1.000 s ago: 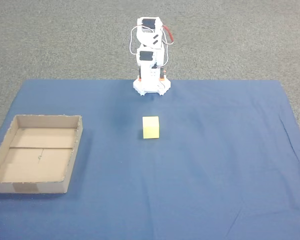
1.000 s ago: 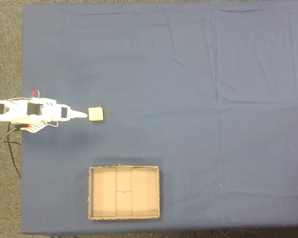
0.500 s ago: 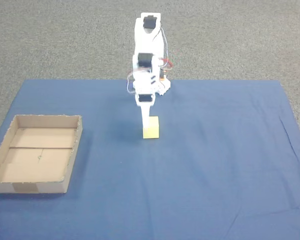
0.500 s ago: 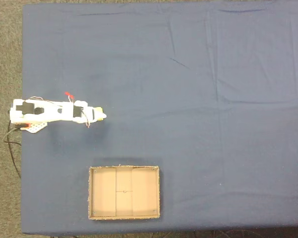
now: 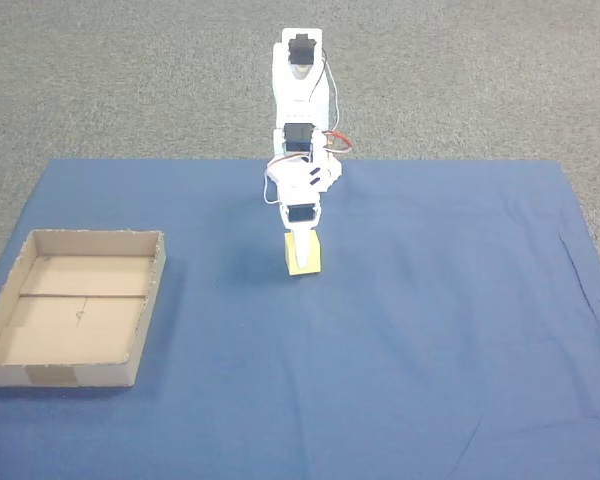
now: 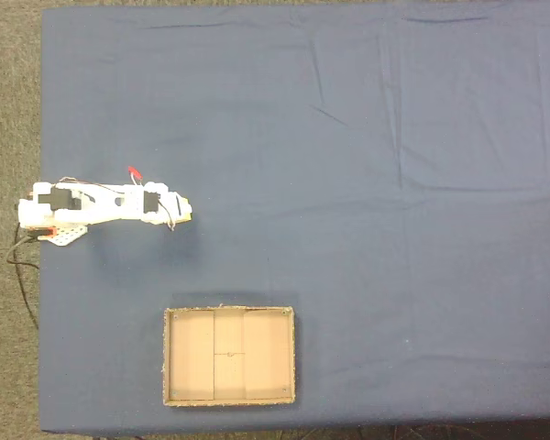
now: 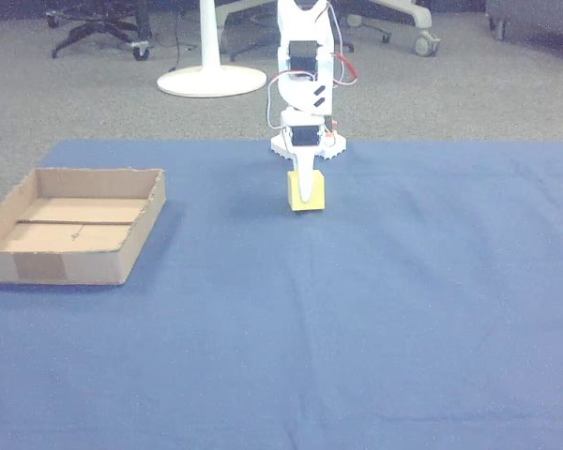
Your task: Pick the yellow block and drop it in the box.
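Blue cloth point(image 5: 440, 330) covers the desk; tool point(image 5: 301, 250) is down right over the block point(image 5: 305, 258), box point(image 5: 40, 375) well left. It's gripping the block.

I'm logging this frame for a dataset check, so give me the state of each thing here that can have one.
yellow block: resting on the blue cloth, not in the box.
box: open-topped, empty, flat on the cloth.
gripper: lowered onto the yellow block from above; its jaws are closed on it.
blue cloth: spread flat, a few creases.
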`<act>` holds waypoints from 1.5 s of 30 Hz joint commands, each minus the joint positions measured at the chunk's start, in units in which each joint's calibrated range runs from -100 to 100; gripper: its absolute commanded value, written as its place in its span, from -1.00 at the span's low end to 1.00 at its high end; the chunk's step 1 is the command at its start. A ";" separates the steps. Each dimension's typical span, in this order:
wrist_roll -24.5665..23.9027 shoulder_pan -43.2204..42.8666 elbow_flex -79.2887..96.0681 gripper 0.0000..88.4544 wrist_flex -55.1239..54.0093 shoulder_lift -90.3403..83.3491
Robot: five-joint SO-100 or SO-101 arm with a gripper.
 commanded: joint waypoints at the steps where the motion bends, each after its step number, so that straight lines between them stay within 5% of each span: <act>1: 0.54 -0.31 1.23 -0.58 -0.89 -1.61; 14: -2.69 14.48 -15.79 -0.58 0.76 -30.91; 30: 1.17 42.32 -71.35 -0.62 -8.33 29.71; 40: 1.95 42.24 -95.25 -0.67 -4.28 56.14; 45: 2.64 41.37 -91.44 -0.26 -5.11 55.38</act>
